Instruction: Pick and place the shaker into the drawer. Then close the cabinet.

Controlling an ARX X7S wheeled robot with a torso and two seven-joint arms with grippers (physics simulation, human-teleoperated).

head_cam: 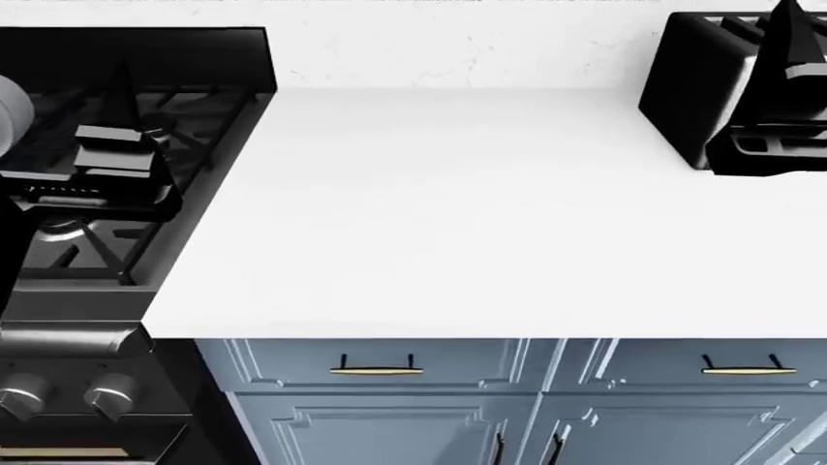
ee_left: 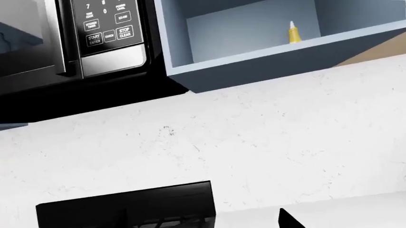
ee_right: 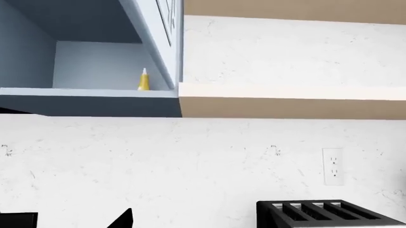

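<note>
The shaker is in the open wall cabinet. The drawer is shut; only shut panelled fronts show under the counter. In the head view my left gripper (head_cam: 124, 97) hovers over the black stove (head_cam: 77, 242), pointing at the back wall. My right gripper (head_cam: 788, 24) hangs at the far right in front of the black toaster (head_cam: 685, 87). Each wrist view shows two black fingertips at the bottom edge, so the jaws stand apart with nothing between them.
A white counter (head_cam: 452, 213) runs between the stove and the toaster (ee_right: 330, 213). Panelled fronts with brass handles (head_cam: 375, 368) (head_cam: 747, 368) sit below. Above are a microwave (ee_left: 104, 38) and a blue-grey wall cabinet (ee_left: 254, 28) (ee_right: 95, 66) holding the yellow shaker (ee_left: 293, 33) (ee_right: 144, 80). An outlet (ee_right: 332, 166) is on the wall.
</note>
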